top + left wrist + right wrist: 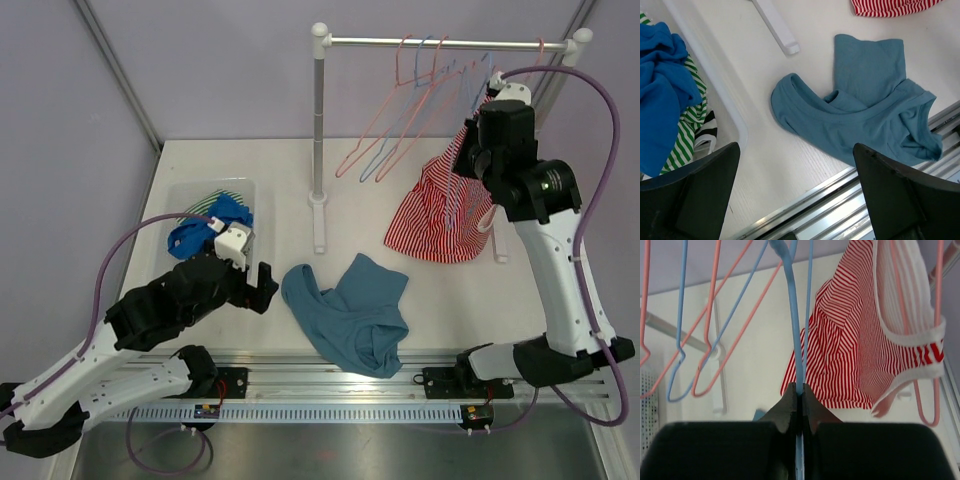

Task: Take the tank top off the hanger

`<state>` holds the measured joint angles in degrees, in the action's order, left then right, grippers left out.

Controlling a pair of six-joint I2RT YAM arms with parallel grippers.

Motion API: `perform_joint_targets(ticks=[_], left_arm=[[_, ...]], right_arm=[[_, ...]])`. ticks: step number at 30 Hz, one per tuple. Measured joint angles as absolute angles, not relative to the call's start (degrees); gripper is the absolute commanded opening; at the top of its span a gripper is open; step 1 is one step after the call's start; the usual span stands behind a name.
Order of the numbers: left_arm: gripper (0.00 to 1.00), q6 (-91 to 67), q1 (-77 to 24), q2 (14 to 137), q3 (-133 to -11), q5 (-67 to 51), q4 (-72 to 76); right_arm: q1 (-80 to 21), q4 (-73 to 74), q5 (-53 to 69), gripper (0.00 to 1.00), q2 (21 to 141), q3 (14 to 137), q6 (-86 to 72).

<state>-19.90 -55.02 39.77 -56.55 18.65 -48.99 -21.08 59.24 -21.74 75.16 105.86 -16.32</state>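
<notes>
From here I judge the work nearly done: the teal tank top (350,315) lies loose on the table (250,160) beside my left gripper (260,287), fingers wide apart, while my right gripper (799,395) pinches the bare-looking blue hanger (791,315) at the rack.

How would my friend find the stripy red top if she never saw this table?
Look at the white clothes rail at the back of the table. Near its right end hangs the red-and-white striped tank top; the other pink and blue wire hangers are bare.
</notes>
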Motion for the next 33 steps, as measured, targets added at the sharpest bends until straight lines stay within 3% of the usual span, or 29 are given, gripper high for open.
perform_joint_targets(ticks=[14,27,28,29,30,32,33], left_arm=[[0.99,-17.91,-55.02,39.38,-54.24,18.46,-48.80],[0.99,-18.17,-55.02,39.99,-54.26,18.52,-48.75],[0.99,-18.57,-55.00,40.49,-54.39,18.55,-48.73],[0.99,-19.11,-55.00,41.32,-54.68,18.52,-48.73],[0.99,-19.64,-55.02,42.37,-55.07,18.50,-48.66],[0.99,-20.91,-55.02,44.47,-55.61,18.46,-47.81],[0.99,-21.54,-55.09,45.45,-55.66,18.41,-46.83]], right_arm=[[-10.92,66.08,-17.93,0.00,102.24,140.64,-10.33],[-10.76,63.83,-10.79,0.01,103.77,132.51,-9.34],[-10.76,63.66,-10.31,0.22,103.31,132.07,-9.34],[-10.76,63.68,-9.91,0.33,102.98,131.87,-9.41],[-10.76,63.75,-9.72,0.39,102.50,131.70,-9.32],[-10.76,63.96,-9.76,0.63,101.45,131.31,-9.32],[-10.76,64.16,-9.96,0.65,100.79,131.13,-9.19]])
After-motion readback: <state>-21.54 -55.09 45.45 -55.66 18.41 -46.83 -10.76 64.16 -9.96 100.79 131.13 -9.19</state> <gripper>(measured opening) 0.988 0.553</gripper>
